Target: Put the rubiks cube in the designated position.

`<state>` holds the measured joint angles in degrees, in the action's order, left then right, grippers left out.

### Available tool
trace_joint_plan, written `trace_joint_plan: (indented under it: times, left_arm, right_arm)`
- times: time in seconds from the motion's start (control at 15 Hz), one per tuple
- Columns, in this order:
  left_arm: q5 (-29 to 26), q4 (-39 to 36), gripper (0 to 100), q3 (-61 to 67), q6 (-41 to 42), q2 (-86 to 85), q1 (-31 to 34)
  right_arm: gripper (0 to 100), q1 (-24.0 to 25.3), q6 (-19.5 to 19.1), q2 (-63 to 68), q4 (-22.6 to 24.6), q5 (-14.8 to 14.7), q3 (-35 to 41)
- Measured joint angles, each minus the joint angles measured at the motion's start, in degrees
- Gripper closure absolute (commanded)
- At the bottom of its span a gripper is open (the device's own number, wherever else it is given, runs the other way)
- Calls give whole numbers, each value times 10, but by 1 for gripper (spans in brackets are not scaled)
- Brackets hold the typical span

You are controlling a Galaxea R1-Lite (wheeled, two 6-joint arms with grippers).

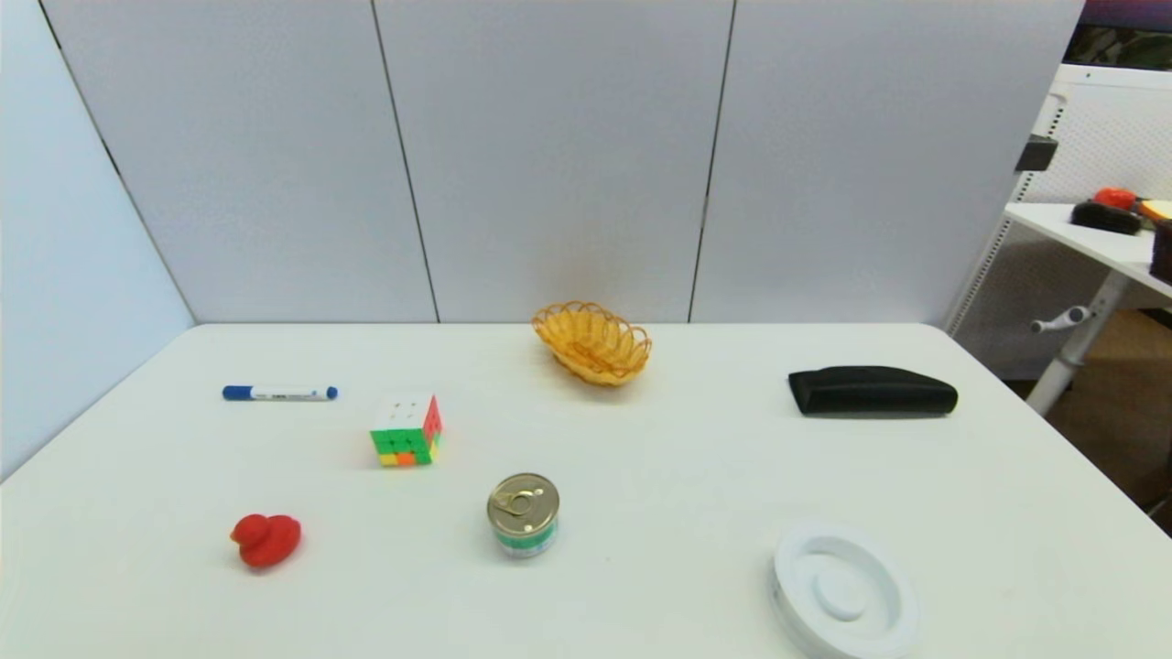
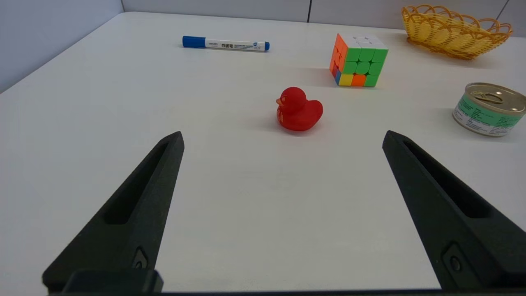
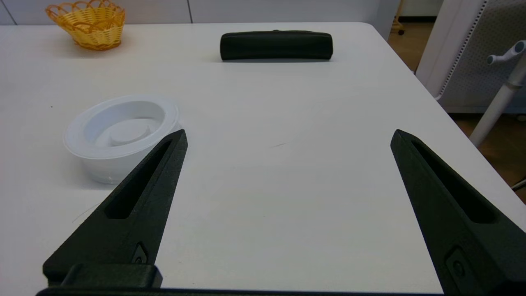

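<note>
White-topped, the rubiks cube [image 1: 407, 429] sits untouched on the surface [image 1: 659, 476] beyond the red duck [image 2: 298, 109], both grippers' jaws spread wide, holding nothing.

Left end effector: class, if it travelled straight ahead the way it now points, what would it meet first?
Most likely the red duck. In the left wrist view it sits near the midline of the open left end effector, with bare table before it. The cube lies farther off, to one side; depth is uncertain.
</note>
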<state>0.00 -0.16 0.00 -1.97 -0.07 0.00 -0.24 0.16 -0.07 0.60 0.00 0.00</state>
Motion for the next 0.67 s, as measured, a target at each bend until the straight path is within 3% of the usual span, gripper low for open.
trace_joint_plan:
  times: [0.67]
  left_arm:
    - [0, 7, 0, -15, -1, 13, 1]
  right_arm:
    - [0, 0, 0, 0, 0, 0, 0]
